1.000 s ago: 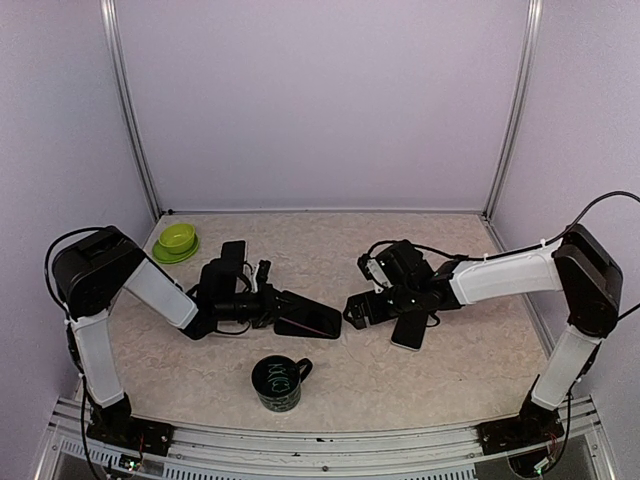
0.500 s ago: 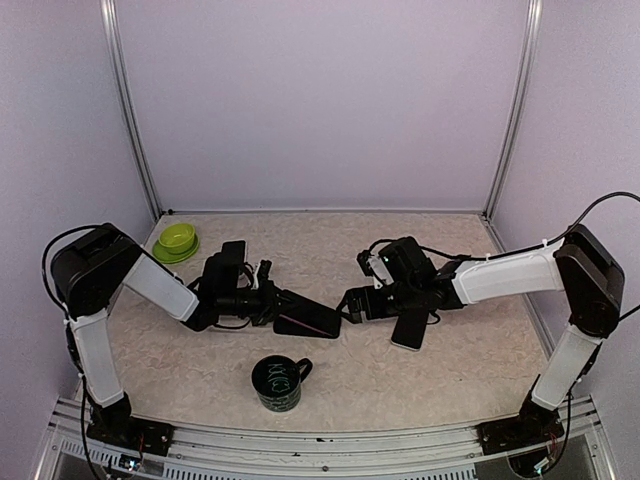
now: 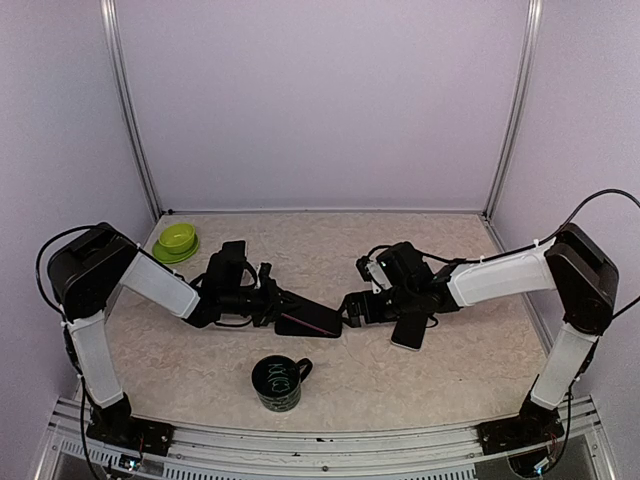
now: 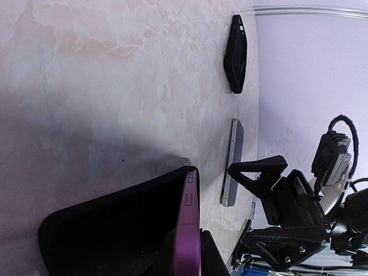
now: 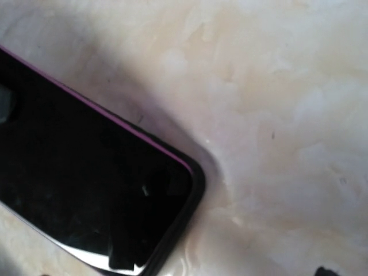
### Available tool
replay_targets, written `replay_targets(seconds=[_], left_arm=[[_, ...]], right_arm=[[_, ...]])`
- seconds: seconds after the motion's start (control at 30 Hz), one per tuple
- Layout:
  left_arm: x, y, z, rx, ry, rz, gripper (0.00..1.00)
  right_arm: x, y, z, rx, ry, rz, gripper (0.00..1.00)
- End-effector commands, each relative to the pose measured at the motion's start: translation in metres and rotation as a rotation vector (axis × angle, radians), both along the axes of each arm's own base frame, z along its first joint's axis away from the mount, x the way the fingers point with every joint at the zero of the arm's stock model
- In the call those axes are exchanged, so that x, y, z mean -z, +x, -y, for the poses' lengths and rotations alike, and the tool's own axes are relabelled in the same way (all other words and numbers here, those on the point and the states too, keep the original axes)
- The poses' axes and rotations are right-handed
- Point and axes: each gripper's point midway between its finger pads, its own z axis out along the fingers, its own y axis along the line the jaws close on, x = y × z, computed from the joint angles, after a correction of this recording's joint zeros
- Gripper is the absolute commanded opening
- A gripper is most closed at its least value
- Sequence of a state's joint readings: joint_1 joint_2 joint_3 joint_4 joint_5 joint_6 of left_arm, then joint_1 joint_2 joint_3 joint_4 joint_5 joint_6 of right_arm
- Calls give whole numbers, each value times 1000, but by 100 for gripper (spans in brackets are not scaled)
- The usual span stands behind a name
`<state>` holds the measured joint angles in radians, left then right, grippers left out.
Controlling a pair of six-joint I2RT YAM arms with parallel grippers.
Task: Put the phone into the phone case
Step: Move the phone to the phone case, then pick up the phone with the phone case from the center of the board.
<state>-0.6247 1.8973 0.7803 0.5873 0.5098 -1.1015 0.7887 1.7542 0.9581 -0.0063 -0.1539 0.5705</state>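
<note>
Seating is looking only partly done: your left gripper (image 3: 274, 304) is clamping the purple-edged phone (image 5: 86, 190) mid-table, tilted, apparently with only its far end in the case. Your right gripper (image 3: 350, 307) is hovering beside it, jaws spread; pressing flush probably remains.

No legible text anywhere, pale scrawl on the mug (image 3: 277, 378) unreadable

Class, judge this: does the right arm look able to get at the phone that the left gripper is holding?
Probably yes. The right gripper is open and sits just off the free end of the phone, which the left gripper grips by its other end. Nothing seems to lie between them.
</note>
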Motion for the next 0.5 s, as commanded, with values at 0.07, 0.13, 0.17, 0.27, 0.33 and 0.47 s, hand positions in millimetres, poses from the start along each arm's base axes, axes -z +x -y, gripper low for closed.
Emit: replay_targets(seconds=[0.07, 0.13, 0.17, 0.27, 0.33, 0.47], left_arm=[[77, -27, -17, -53, 159, -184, 0], [75, -27, -11, -34, 129, -170, 0], [72, -28, -6, -15, 103, -161, 0], [76, -32, 2, 13, 90, -162, 0], [78, -32, 3, 13, 95, -163, 0], [75, -28, -1, -9, 86, -142, 0]], right_arm=[[6, 3, 1, 16, 14, -2, 98], [7, 3, 2, 17, 14, -3, 98], [7, 2, 2, 16, 15, -4, 98], [8, 2, 2, 16, 14, -6, 98], [8, 1, 1, 11, 18, -8, 98], [10, -1, -1, 6, 30, -22, 98]])
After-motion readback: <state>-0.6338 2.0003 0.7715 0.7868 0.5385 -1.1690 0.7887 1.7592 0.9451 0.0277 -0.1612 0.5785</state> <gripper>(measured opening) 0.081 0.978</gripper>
